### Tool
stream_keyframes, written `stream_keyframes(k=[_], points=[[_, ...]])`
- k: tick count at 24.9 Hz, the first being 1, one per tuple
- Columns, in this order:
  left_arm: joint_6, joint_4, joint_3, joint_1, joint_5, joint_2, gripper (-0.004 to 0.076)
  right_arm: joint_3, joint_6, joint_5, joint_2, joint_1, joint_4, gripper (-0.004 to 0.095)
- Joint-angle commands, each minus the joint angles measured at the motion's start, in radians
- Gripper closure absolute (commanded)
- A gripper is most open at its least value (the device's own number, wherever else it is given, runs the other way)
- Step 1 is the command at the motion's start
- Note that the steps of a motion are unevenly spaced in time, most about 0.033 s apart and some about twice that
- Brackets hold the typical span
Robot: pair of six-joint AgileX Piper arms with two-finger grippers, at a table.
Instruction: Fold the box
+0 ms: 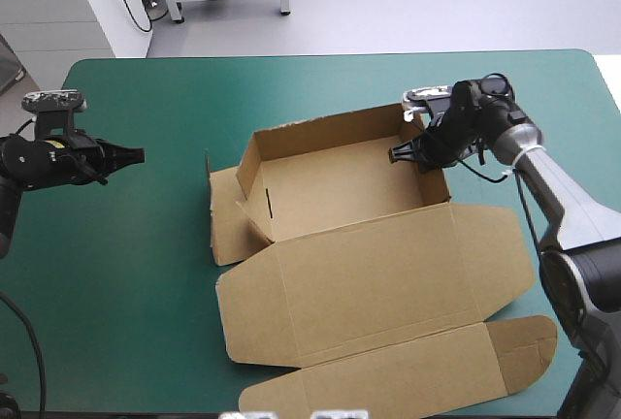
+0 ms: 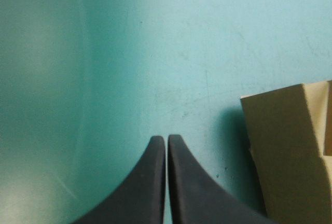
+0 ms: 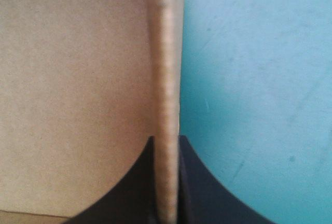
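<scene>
Table (image 1: pixel 126 273), teal-green: brown box (image 1: pixel 340 191) at centre, walls raised, lid flat nearside. Right hand (image 1: pixel 405 152) clamped on the box's right wall, apparently starting to move the box; left hand (image 1: pixel 136 155) closed, empty, well apart. Next: shift the box by that wall

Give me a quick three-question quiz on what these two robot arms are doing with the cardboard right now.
1. True or false: the left pincer is gripping the box.
2. What is the right pincer clamped on? A: the box's floor. B: a raised wall of the box. C: nothing.
3. Fill in: the box's lid lies ____ on the teal-green cover.

Key: 1 false, it hangs shut beside the box; 2 B; 3 flat.
</scene>
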Motion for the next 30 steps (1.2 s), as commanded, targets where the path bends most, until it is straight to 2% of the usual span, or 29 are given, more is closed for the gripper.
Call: stream_keyframes(k=[1, 6, 11, 20, 27, 30], points=[[0.028, -0.193, -0.03, 0.073, -0.056, 0.01, 0.0725, -0.036, -0.013, -0.016, -0.128, -0.069, 0.059, 0.0928], [0.243, -0.657, -0.03, 0.142, 0.064, 0.112, 0.0725, -0.036, -0.131, -0.032, -0.249, -0.205, 0.307, 0.0927], [0.478, -1.111, -0.03, 0.125, 0.311, 0.199, 0.0732, -0.038, -0.161, -0.042, -0.319, -0.22, 0.367, 0.0927], [0.497, -1.14, -0.041, 0.024, 0.33, 0.191, 0.0732, -0.038, -0.161, -0.094, -0.319, -0.146, 0.38, 0.0926], [0.489, -1.114, -0.042, 0.012, 0.35, 0.099, 0.0732, -0.038, -0.122, -0.189, -0.317, -0.103, 0.338, 0.0921], [0.487, -1.091, -0.042, 0.012, 0.35, 0.048, 0.0732, -0.038, -0.09, -0.227, -0.316, -0.063, 0.272, 0.0921]])
